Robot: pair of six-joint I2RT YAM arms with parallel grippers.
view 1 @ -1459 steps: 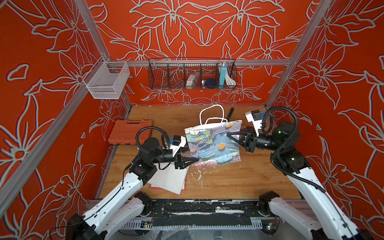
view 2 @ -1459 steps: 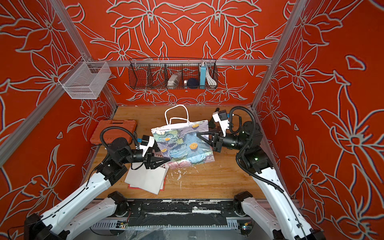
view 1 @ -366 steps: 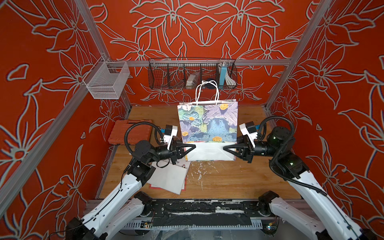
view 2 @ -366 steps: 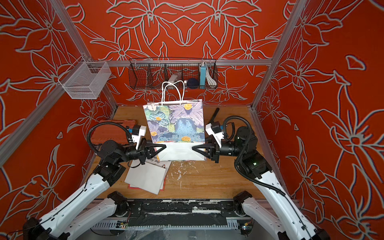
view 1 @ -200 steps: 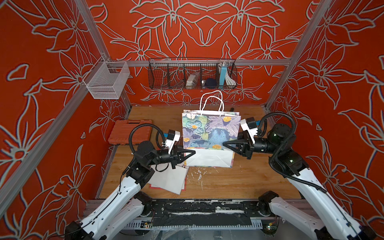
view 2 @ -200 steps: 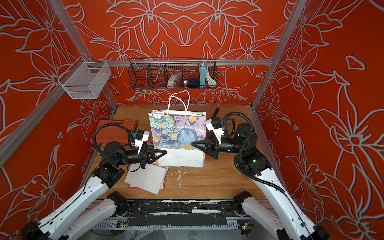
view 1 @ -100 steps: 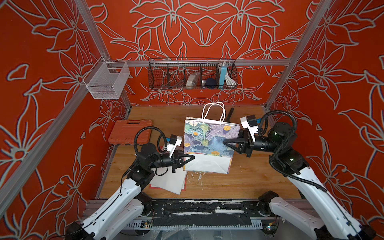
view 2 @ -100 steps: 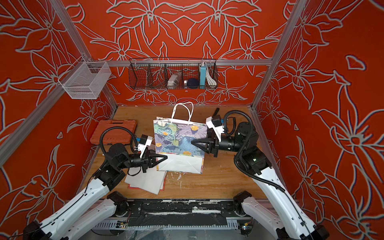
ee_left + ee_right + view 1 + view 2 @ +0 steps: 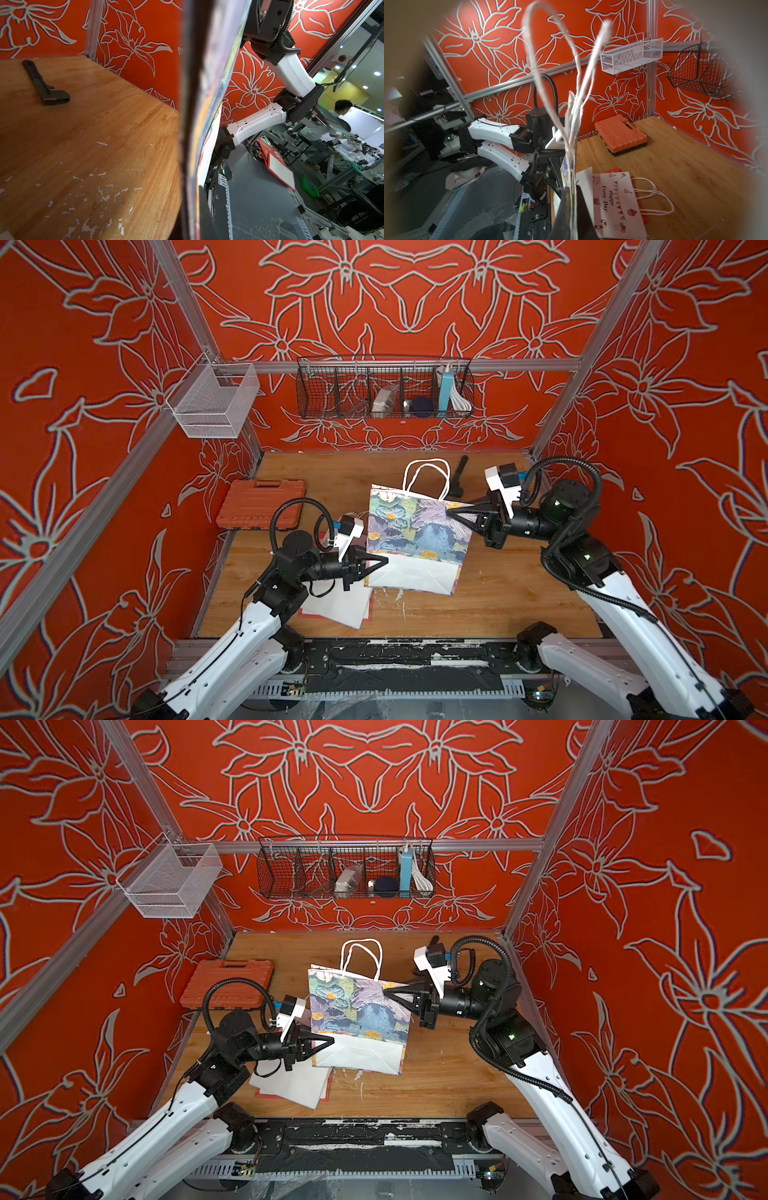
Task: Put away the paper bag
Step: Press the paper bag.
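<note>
The paper bag (image 9: 415,531) (image 9: 357,1011), flat, with a painted flower print, a white bottom fold and white cord handles (image 9: 426,477), is held tilted over the middle of the table. My left gripper (image 9: 384,561) (image 9: 330,1041) is shut on its lower left corner. My right gripper (image 9: 451,512) (image 9: 388,992) is shut on its upper right edge near the handles. The left wrist view shows the bag edge-on (image 9: 207,104) between the left gripper's jaws (image 9: 193,218). In the right wrist view the bag's edge (image 9: 572,145) and handles (image 9: 550,62) rise from the shut right gripper (image 9: 571,207).
A second, white paper bag (image 9: 336,605) (image 9: 612,203) lies flat under my left arm. An orange tool case (image 9: 262,504) sits at the back left and a black wrench (image 9: 459,477) (image 9: 43,85) at the back right. A black wire basket (image 9: 384,391) and a white mesh basket (image 9: 214,402) hang on the walls.
The bag has turned a little and come lower and nearer the front. My right gripper has closed on the bag's upper right edge. The left grip is new.
</note>
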